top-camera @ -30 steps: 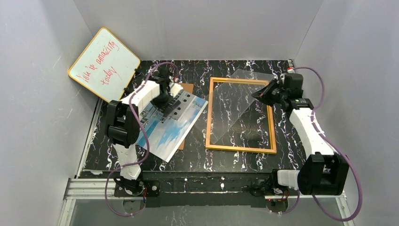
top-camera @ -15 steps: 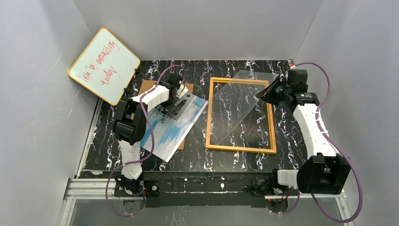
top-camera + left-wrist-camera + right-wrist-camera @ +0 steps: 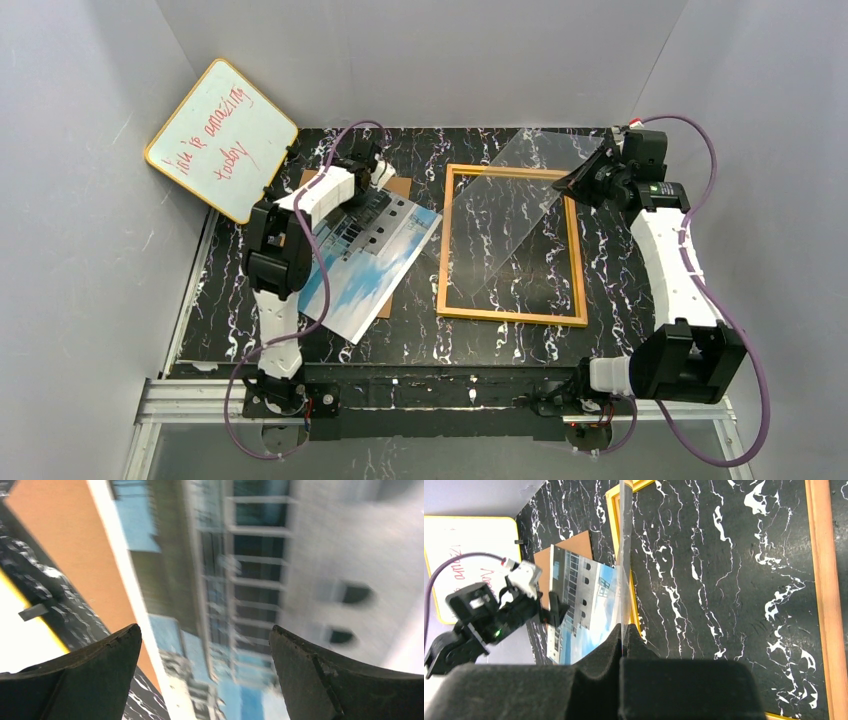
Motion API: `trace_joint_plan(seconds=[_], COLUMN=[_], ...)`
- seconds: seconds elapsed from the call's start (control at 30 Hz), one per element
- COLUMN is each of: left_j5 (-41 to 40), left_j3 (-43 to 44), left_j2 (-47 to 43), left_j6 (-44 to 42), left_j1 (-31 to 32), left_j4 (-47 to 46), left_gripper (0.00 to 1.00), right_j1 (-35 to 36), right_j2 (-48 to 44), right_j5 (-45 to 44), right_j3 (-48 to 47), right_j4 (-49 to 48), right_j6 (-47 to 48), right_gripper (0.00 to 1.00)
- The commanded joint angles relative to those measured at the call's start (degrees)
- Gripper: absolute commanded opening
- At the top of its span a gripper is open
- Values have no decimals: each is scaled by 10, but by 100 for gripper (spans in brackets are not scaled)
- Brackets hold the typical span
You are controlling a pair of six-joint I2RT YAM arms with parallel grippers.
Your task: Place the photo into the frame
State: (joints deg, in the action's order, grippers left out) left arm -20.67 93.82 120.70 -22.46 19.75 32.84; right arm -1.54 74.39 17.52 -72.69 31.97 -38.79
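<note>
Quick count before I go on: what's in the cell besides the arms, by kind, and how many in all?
Photo: 1
Frame: 1
Glass pane: 1
Brown backing board: 1
Whiteboard: 1
Total: 5

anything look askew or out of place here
The glass pane is tilted up out of the frame, pinched at its right edge by the right pincer. The photo lies askew, partly over the brown backing board, beneath the open left pincer.
</note>
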Motion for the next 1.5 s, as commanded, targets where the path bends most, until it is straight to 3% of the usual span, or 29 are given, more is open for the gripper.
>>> trace_joint_plan(seconds=[0.0,0.27,0.43,0.77,1.07,1.47], left_j5=[162,158,110,120,-29,-124], left_j3=[-51,-285,-333,-314,-348,-262], left_j2=[-146,-304,-306,-242,-207,-134], left_j6=[-34,-34,14,76,51,59], left_j1=[52,166,224,240,240,213], left_j4=[111,61,-12,-69,-176,-189], left_gripper=[98,98,98,98,98,98], right_j1=[-7,-18,-25,-38,-48,-66], right_j2=[16,44,41,31,29,18], right_j5=[1,-2,-6,-3,4,12], right_j3=[-38,-59,-67,-71,-79,-68], right_j4=[-23,-26,-9,12,25,35], right_j6=[-1,2,13,26,35,47], right_gripper=[1,1,1,1,1,1])
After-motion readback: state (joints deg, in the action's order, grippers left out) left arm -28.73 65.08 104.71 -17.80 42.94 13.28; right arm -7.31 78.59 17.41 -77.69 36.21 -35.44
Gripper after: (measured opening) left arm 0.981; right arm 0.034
